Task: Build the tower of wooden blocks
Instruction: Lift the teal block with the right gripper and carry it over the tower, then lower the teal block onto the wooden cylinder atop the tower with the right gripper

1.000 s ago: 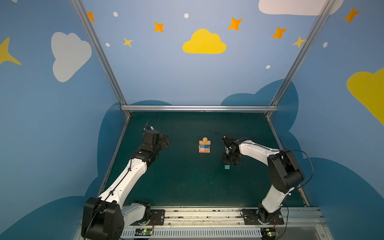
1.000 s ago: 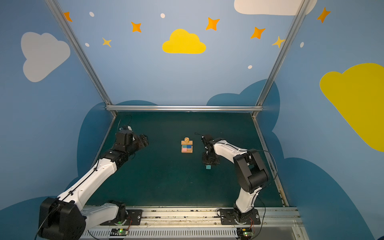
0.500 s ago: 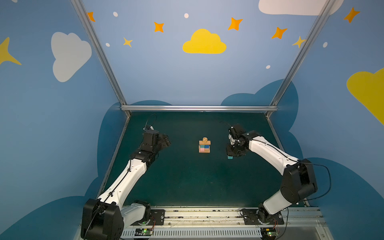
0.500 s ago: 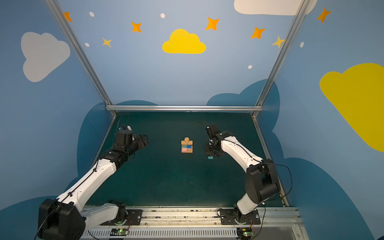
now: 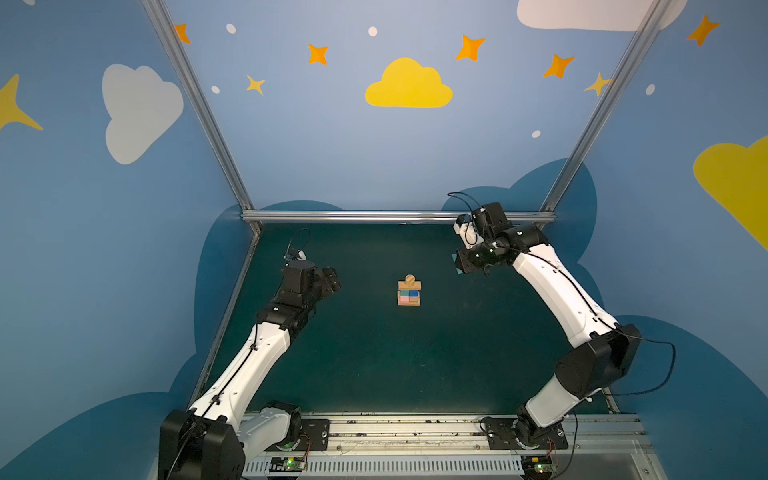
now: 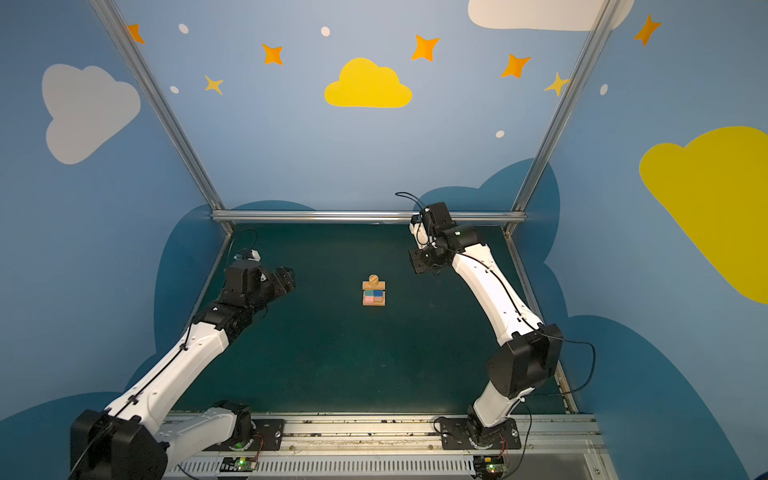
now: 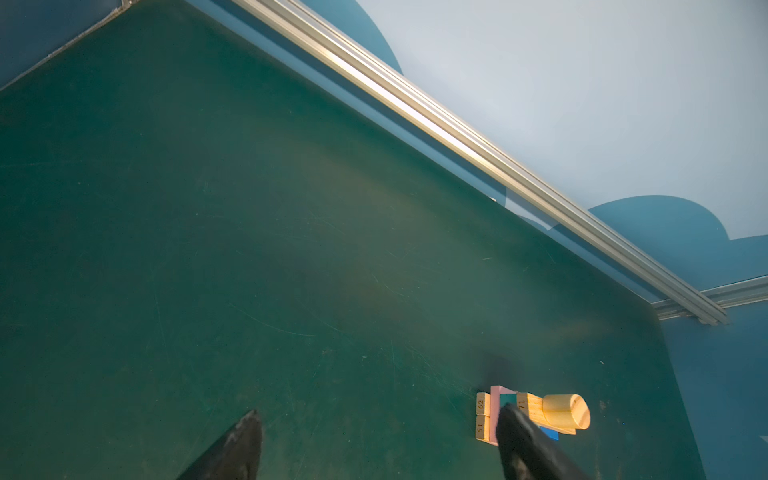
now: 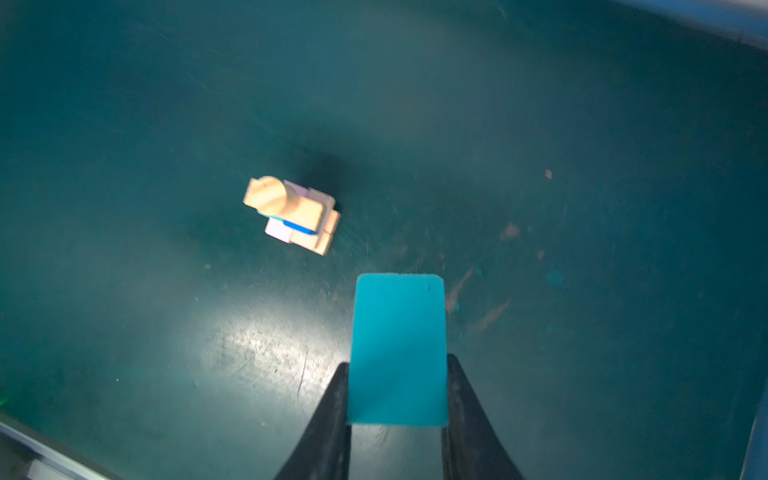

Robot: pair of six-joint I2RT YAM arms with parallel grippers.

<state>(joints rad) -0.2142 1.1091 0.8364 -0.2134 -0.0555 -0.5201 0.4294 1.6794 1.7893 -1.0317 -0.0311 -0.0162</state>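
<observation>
The left claw (image 5: pixel 333 281) is unchanged from a second ago: it hangs well to the left of the tower (image 5: pixel 409 292), jaws spread wide, holding and touching nothing. The tower stands on the green mat (image 5: pixel 374 357), topped by a wooden cylinder (image 5: pixel 409 279), with nothing touching it. The right claw (image 5: pixel 460 264), which a second ago sat low just right of the tower, is now raised and farther back on the tower's right, jaws narrowed onto a teal block (image 8: pixel 397 349). The pickup is judged complete, and the carry to the tower remains.
</observation>
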